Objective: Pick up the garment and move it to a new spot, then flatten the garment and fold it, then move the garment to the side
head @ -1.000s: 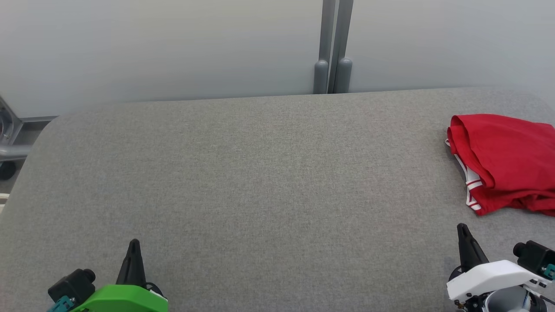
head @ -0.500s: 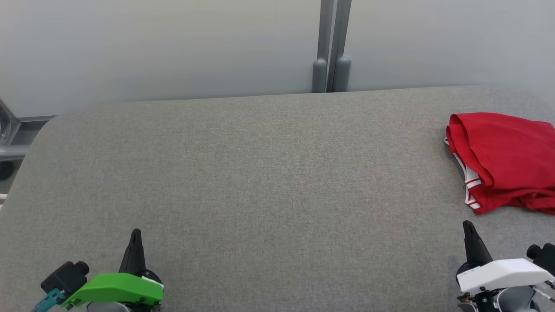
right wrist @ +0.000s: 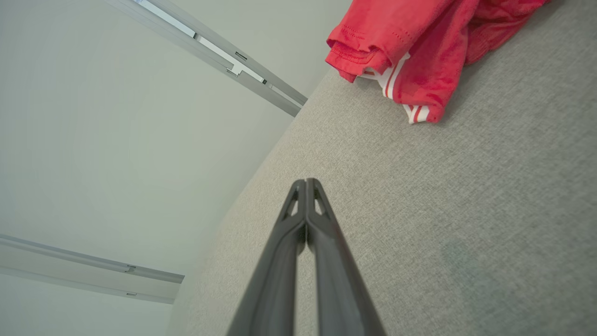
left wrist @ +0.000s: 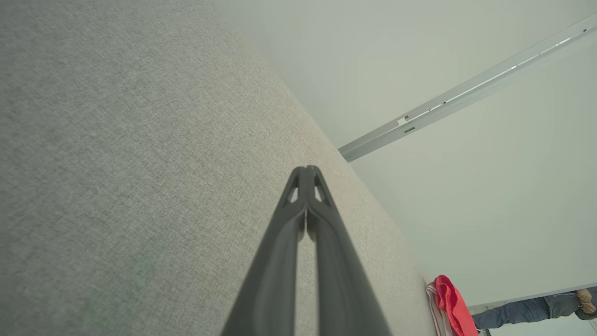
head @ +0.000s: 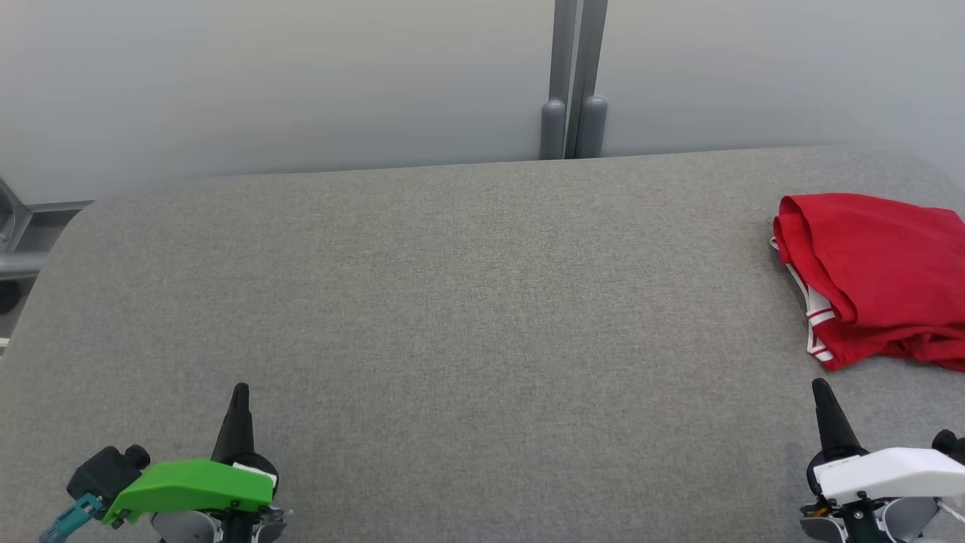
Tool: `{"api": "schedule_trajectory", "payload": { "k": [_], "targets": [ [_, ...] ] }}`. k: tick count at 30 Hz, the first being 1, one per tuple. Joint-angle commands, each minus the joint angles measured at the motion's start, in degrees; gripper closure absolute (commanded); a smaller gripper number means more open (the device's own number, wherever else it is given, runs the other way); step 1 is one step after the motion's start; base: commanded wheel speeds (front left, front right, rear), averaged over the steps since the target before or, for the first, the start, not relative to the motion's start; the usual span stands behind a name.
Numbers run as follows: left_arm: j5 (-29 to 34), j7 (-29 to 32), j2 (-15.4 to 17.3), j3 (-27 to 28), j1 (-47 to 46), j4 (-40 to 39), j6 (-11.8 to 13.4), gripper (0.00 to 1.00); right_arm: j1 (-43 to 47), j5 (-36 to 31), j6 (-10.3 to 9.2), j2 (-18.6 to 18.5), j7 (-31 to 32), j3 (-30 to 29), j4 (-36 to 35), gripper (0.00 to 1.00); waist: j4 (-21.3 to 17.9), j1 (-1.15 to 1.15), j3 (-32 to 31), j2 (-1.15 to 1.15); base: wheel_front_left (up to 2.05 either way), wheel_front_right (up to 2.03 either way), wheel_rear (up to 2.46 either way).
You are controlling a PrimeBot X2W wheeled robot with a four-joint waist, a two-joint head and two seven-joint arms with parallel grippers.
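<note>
The garment (head: 878,275) is red with white striped trim, lying folded in a loose bundle at the far right of the grey table (head: 452,302). It also shows at the top of the right wrist view (right wrist: 419,51) and small at the lower right of the left wrist view (left wrist: 450,305). My left gripper (head: 240,392) is shut and empty near the table's front left; its fingers (left wrist: 305,170) meet at the tips. My right gripper (head: 820,388) is shut and empty at the front right, a short way in front of the garment, its fingers (right wrist: 305,181) closed together.
A pale wall with a grey vertical post (head: 573,75) stands behind the table. A metal frame (head: 15,241) shows past the table's left corner. A person in blue trousers (left wrist: 531,310) appears beyond the table's far end.
Both grippers sit slightly higher and more turned in the picture than a second ago; the whole view has shifted a little. The garment has not moved on the table.
</note>
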Motion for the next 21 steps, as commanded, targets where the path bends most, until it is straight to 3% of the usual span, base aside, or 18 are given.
{"api": "schedule_trajectory", "payload": {
  "k": [1,21],
  "targets": [
    [-1.6,0.3,0.3,0.1,-1.7,-0.7,-0.3,1.00,-1.0,1.7,0.01,-0.4,0.2,-0.3,-0.9,1.00,0.0,0.00,0.0,0.00,0.00,0.00,0.00],
    [-14.0,3.4,0.3,-0.1,-3.8,-0.7,-1.0,1.00,-1.1,15.2,0.01,-0.5,2.5,-1.3,-2.1,1.00,-0.4,0.00,0.3,0.00,0.00,0.00,0.00]
  ]
}}
